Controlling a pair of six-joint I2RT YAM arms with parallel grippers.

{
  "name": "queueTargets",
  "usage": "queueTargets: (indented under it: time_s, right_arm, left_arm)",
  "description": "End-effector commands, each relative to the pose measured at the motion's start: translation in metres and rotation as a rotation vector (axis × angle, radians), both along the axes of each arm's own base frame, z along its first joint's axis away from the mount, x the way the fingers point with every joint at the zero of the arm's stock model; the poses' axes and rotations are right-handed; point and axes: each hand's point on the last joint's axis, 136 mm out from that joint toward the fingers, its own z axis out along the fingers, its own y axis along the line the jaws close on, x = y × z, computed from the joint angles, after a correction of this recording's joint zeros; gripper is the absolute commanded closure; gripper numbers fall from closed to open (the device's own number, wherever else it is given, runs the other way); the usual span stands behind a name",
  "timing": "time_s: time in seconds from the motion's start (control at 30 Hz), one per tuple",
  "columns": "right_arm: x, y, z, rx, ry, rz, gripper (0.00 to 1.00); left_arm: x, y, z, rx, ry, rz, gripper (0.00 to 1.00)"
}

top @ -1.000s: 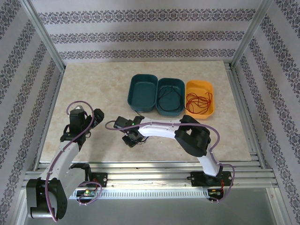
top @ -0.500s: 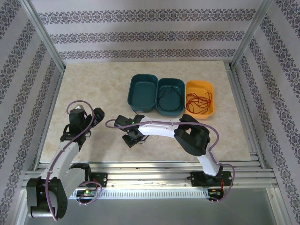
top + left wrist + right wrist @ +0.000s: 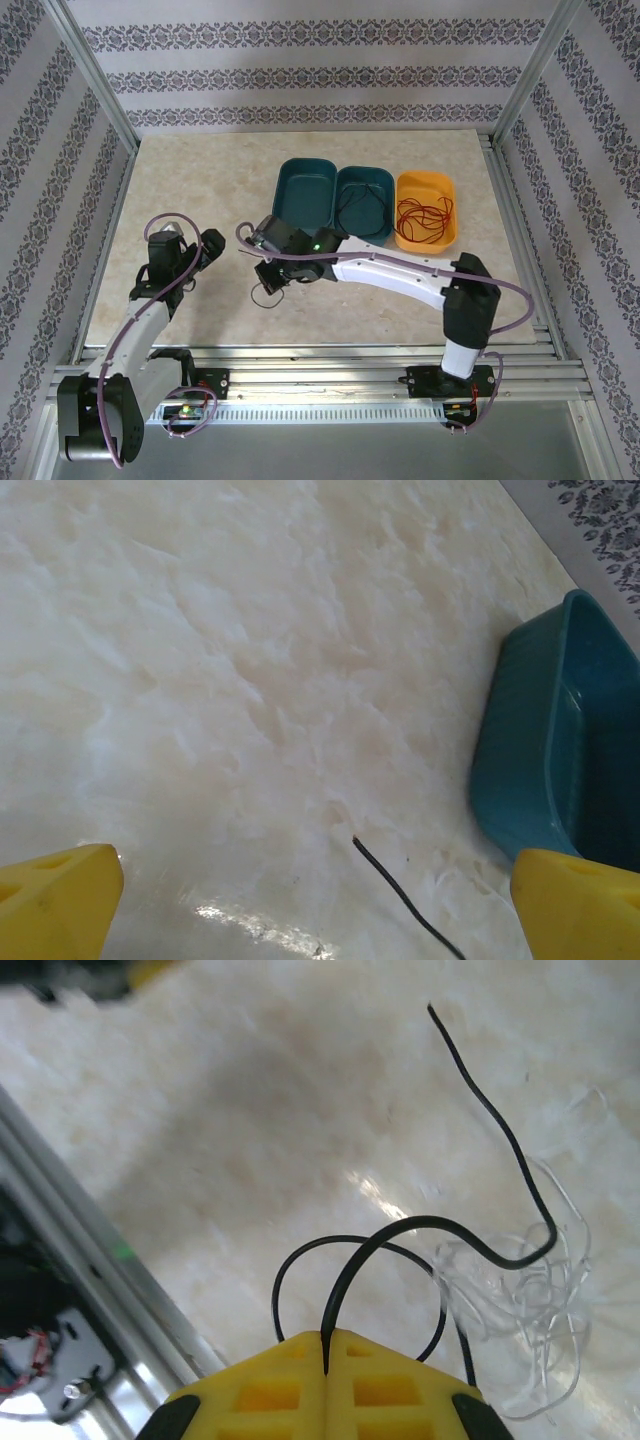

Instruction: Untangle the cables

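My right gripper [image 3: 327, 1340] is shut on a thin black cable [image 3: 430, 1219], pinched between its yellow fingertips. From there the cable arches up, curls across the table, and its free end lies away from the jaws. A tangle of thin white cable [image 3: 545, 1305] lies under and beside the black one. In the top view the right gripper [image 3: 270, 272] hangs at mid-table with a black loop [image 3: 262, 296] below it. My left gripper [image 3: 210, 248] is open and holds nothing. In the left wrist view the black cable's end [image 3: 385, 872] lies between the left gripper's fingers [image 3: 55, 900].
Three bins stand in a row at the back. The left teal bin [image 3: 305, 195] [image 3: 560, 750] holds nothing I can see, the middle teal bin [image 3: 363, 232] holds a black cable, and the orange bin [image 3: 427, 240] holds a red cable. A metal rail [image 3: 320, 350] runs along the near edge.
The right gripper has shut on the black cable and shifted up and left. Its arm has stretched out, with the elbow swinging right. The left arm has barely moved.
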Motion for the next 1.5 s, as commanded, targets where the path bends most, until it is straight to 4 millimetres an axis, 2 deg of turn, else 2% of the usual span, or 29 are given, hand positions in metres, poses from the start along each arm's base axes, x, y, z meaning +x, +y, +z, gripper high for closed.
queueTargets:
  time_s: [0.0,0.17,0.3,0.43,0.57,0.77,1.1,1.47]
  right_arm:
    - [0.006,0.002,0.023,0.104,-0.02,0.002,1.0]
    - [0.005,0.009,0.059,0.291,-0.01,0.032,1.0]
    - [0.004,0.012,0.081,0.398,0.005,0.049,1.0]
    - [0.004,0.007,0.104,0.433,-0.03,0.057,1.0]
    - [-0.002,0.002,0.135,0.488,-0.07,0.077,1.0]
    - [-0.005,-0.015,0.171,0.538,-0.151,0.077,1.0]
    - [0.0,-0.041,0.202,0.582,-0.227,0.044,1.0]
    - [0.024,-0.065,0.198,0.537,-0.272,-0.058,1.0]
  left_arm:
    - [0.006,-0.005,0.003,-0.041,-0.037,-0.026,0.01]
    - [0.012,-0.017,0.004,-0.082,-0.051,-0.08,0.01]
    - [0.015,-0.022,0.005,-0.094,-0.06,-0.111,0.01]
    - [0.016,-0.023,0.006,-0.085,-0.068,-0.124,0.01]
    - [0.016,-0.022,0.007,-0.076,-0.067,-0.127,0.01]
    - [0.016,-0.022,0.007,-0.082,-0.07,-0.125,0.01]
    - [0.016,-0.025,0.007,-0.094,-0.074,-0.131,0.01]
    - [0.017,-0.033,-0.002,-0.135,-0.055,-0.163,0.01]
